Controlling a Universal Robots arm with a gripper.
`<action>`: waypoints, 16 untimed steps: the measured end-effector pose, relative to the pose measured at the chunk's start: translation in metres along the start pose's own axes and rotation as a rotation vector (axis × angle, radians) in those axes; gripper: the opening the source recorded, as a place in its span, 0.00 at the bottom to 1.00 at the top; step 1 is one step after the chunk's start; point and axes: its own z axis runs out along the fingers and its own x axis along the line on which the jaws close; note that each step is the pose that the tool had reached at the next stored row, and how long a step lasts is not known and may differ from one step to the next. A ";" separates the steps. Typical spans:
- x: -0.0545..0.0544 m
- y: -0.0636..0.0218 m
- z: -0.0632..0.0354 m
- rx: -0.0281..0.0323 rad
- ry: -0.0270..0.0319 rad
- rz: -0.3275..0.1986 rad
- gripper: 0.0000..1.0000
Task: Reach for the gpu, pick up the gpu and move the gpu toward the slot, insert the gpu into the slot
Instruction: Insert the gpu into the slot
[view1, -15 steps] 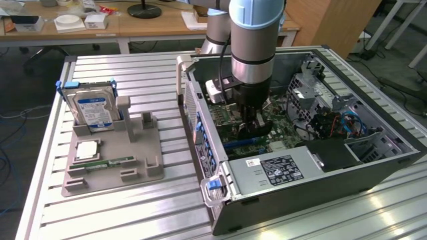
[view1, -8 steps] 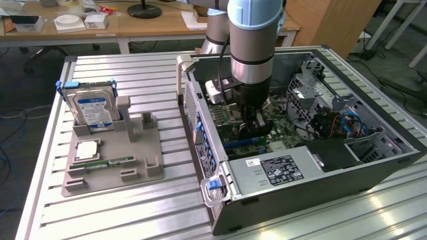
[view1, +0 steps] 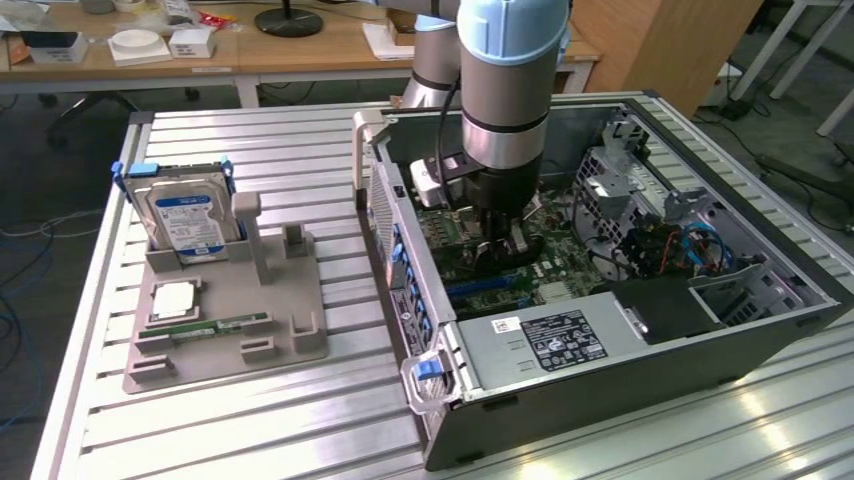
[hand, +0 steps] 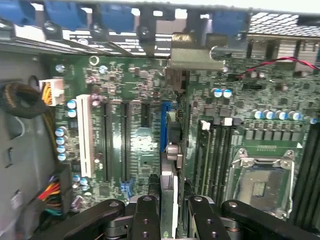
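Observation:
My gripper (view1: 502, 252) reaches down into the open computer case (view1: 801, 300), over the green motherboard (hand: 135, 140). Its black fingers (hand: 146, 215) are shut on the gpu (hand: 170, 170), which shows edge-on as a thin upright card between them. The card's metal bracket (hand: 196, 54) lies against the case's rear wall. The gpu stands along the blue slot (hand: 165, 122), directly over it, with its lower edge at the slot; I cannot tell how deep it sits. In the exterior view the blue slot (view1: 483, 287) runs out from under the gripper.
Beside the gpu lie a white slot (hand: 84, 131), black slots (hand: 106, 140), memory sockets (hand: 212, 150) and the silver processor socket (hand: 260, 186). Cables (hand: 27, 100) crowd one side. Outside the case, a grey fixture (view1: 227, 320) holds a hard drive (view1: 187, 222) and a memory stick (view1: 214, 327).

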 end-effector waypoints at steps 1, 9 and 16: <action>0.000 0.0000 0.0000 0.0001 -0.0001 0.000 0.27; 0.004 0.0001 -0.0001 -0.0001 -0.0002 0.000 0.27; 0.007 0.0014 -0.0005 0.0001 -0.0012 0.000 0.27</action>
